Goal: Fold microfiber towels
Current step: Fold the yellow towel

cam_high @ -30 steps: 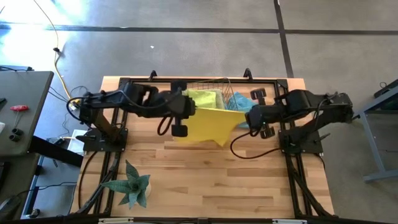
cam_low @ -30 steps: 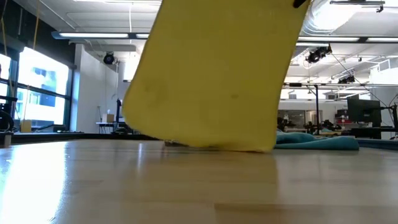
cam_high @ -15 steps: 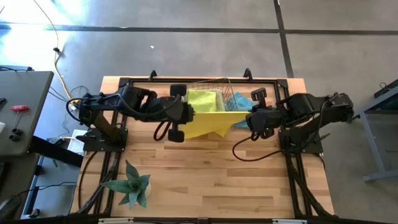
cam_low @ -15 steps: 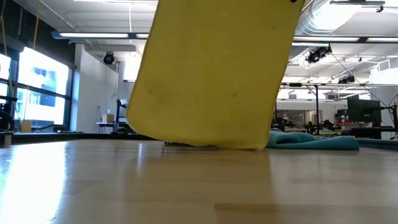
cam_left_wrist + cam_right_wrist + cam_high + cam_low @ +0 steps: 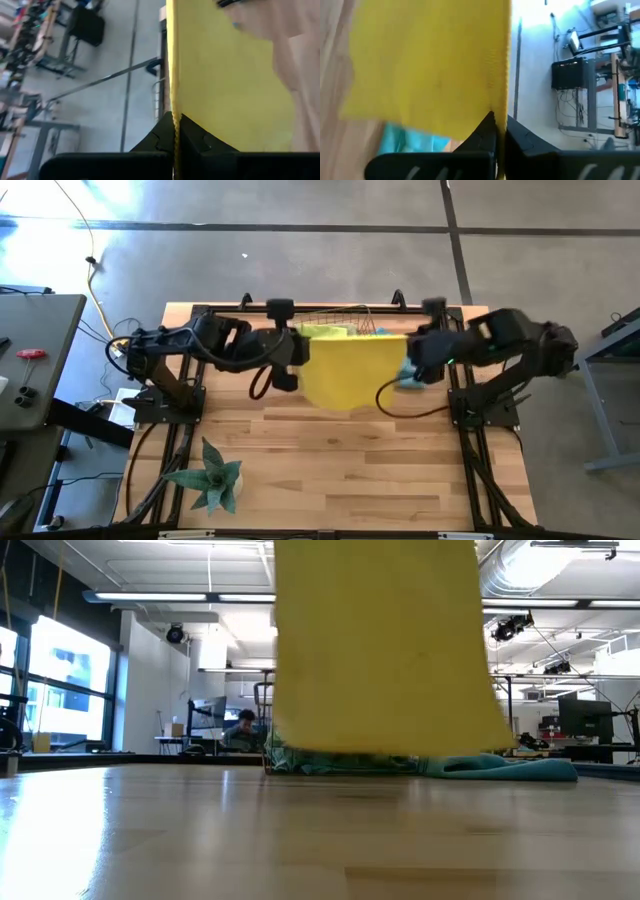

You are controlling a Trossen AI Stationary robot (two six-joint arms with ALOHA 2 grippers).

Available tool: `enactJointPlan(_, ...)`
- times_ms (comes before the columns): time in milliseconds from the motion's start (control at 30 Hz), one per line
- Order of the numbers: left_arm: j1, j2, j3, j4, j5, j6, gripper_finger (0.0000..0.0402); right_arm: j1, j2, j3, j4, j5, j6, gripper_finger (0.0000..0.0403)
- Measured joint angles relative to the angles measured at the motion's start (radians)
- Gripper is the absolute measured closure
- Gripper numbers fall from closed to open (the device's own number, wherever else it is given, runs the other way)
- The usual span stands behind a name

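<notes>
A bright yellow towel (image 5: 348, 365) hangs spread between my two grippers above the far middle of the table; it fills the low view (image 5: 385, 650), its lower edge just clear of the wood. My left gripper (image 5: 296, 350) is shut on its left upper corner, my right gripper (image 5: 410, 352) on its right upper corner. A light blue towel (image 5: 510, 767) lies on the table at the right. A pale green towel (image 5: 330, 332) lies in the copper wire basket (image 5: 345, 320) behind. My left gripper pinches the yellow towel's top edge (image 5: 174, 117) at its left corner between its two fingers, coming slanted down from the table's left. The towel hangs flat below, drawn straight toward the other gripper. My right gripper pinches the top edge (image 5: 500, 107) at the right corner between its two fingers, coming slanted down from the table's right. The towel hangs below it, clear of the table.
A spiky green plant (image 5: 210, 475) stands at the near left of the table. The wire basket stands at the far edge, just behind the hanging towel. The near half of the wooden table (image 5: 340, 480) is bare wood.
Both grippers have gone up and toward the far edge, and my right gripper has risen more. The yellow towel, which hung skewed with one corner low, now hangs square and spread out, its lower edge level and lifted clear of the table.
</notes>
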Motion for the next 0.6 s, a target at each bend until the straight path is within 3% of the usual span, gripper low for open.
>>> enactJointPlan(200, 0.013, -0.001, 0.0, 0.0, -0.022, -0.001, 0.0401, -0.011, 0.0, 0.115, 0.0, -0.081, 0.075, 0.0403)
enactJointPlan(300, 0.004, -0.001, 0.0, -0.002, -0.016, -0.016, 0.0401, -0.01, 0.001, 0.078, -0.016, -0.134, 0.117, 0.0403)
enactJointPlan(467, -0.01, -0.001, 0.0, -0.005, 0.117, -0.088, 0.0401, -0.008, 0.014, -0.017, -0.032, -0.219, 0.137, 0.0403)
enactJointPlan(600, -0.015, -0.001, 0.0, -0.004, 0.13, -0.102, 0.0402, -0.006, 0.013, -0.044, -0.027, -0.223, 0.109, 0.0403)
